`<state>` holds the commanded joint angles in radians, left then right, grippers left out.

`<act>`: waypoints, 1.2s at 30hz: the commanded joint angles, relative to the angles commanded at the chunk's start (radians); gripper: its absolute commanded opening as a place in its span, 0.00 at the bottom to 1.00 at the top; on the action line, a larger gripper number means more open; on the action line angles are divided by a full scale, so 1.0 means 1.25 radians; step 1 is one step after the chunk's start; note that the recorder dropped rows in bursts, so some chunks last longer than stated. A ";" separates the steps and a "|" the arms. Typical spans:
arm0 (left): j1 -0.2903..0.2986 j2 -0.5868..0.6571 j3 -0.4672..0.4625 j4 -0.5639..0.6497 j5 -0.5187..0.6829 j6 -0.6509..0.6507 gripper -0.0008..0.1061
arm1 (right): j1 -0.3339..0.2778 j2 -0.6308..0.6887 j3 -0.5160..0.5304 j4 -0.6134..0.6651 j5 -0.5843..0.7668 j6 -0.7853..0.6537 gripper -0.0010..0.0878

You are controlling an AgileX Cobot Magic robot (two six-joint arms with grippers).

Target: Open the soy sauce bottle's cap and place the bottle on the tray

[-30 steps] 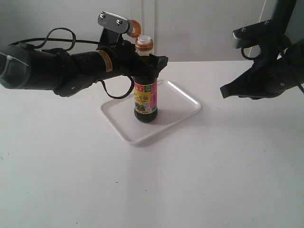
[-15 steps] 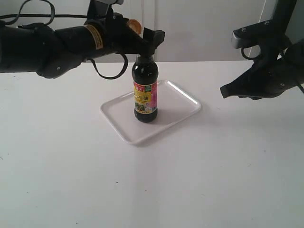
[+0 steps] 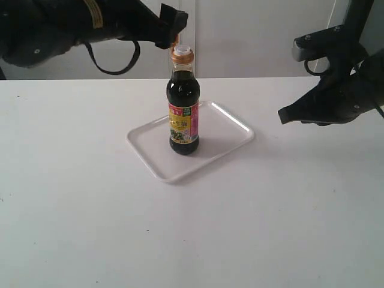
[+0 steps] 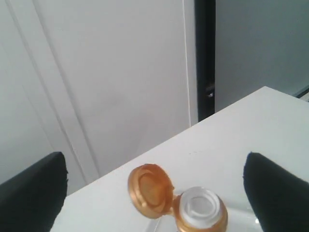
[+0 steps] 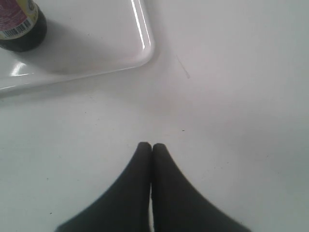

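The soy sauce bottle [image 3: 183,114] stands upright on the white tray [image 3: 228,129], with nothing holding it. Its golden cap [image 4: 150,190] is flipped back on its hinge, baring the white spout [image 4: 200,208]. My left gripper [image 3: 171,27] hovers just above and to the left of the bottle's top. It is open, and in the left wrist view the left gripper [image 4: 155,158] has one dark finger [image 4: 31,193] on each side of the cap, clear of it. Over the table to the right of the tray, my right gripper [image 3: 285,115] is shut and empty. In the right wrist view the right gripper [image 5: 151,145] points toward the tray's corner [image 5: 145,48].
The white table [image 3: 180,228] spreads out around the tray. A white wall with a dark vertical strip [image 4: 205,58] stands behind it. The right arm's dark body [image 3: 342,90] hangs above the table's right side.
My left gripper has let go of the bottle's neck and risen up and to the left. The bottle stays on the tray with its cap open. The right arm has not moved.
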<state>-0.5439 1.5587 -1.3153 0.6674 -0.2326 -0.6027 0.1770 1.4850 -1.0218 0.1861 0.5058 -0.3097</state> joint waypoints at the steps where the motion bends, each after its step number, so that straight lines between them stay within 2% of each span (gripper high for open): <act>1: 0.000 -0.021 0.000 0.000 0.035 0.000 0.90 | 0.000 0.000 0.000 0.000 0.000 0.000 0.01; 2: 0.000 -0.031 0.000 0.002 0.055 0.000 0.88 | 0.000 0.000 0.000 0.000 0.000 0.000 0.01; 4: 0.000 -0.062 0.016 0.003 0.109 0.000 0.70 | 0.000 0.000 0.000 0.000 0.000 0.000 0.01; 6: 0.000 -0.088 0.051 0.003 0.134 0.000 0.43 | 0.000 0.000 0.000 0.000 0.000 0.000 0.01; 7: 0.000 -0.104 0.078 0.003 0.142 0.000 0.23 | 0.000 0.000 0.000 0.000 0.000 0.000 0.01; 9: 0.000 -0.129 0.109 0.003 0.142 0.000 0.01 | 0.000 0.000 0.000 0.000 0.002 0.000 0.01; 12: 0.000 -0.161 0.135 -0.004 0.146 -0.011 0.01 | 0.000 0.000 0.000 0.000 0.002 0.000 0.01; 14: 0.000 -0.185 0.142 -0.004 0.176 -0.053 0.01 | 0.000 0.000 0.000 0.000 0.002 0.000 0.01; 17: 0.000 -0.210 0.142 -0.025 0.268 -0.079 0.01 | 0.000 0.000 0.000 0.000 0.000 0.000 0.01; 21: 0.000 -0.230 0.142 -0.087 0.365 -0.077 0.01 | 0.000 0.000 0.000 -0.003 -0.004 0.000 0.01; 23: 0.000 -0.244 0.142 -0.177 0.415 -0.074 0.01 | 0.000 0.000 0.000 -0.003 -0.005 0.000 0.01; 24: 0.000 -0.256 0.142 -0.265 0.435 -0.017 0.01 | 0.000 0.000 0.000 -0.012 0.005 0.000 0.01; 28: 0.000 -0.282 0.142 -0.447 0.482 0.157 0.01 | 0.000 0.000 0.000 -0.077 0.069 0.047 0.01; 32: 0.000 -0.308 0.142 -0.456 0.547 0.225 0.01 | -0.021 -0.023 0.000 -0.166 0.111 0.159 0.01; 36: 0.000 -0.343 0.142 -0.452 0.577 0.273 0.01 | -0.043 -0.096 0.000 -0.215 0.124 0.198 0.01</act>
<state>-0.5439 1.1302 -1.1375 0.1030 0.4887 -0.2610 0.1232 1.3655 -1.0218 -0.0833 0.6610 -0.0616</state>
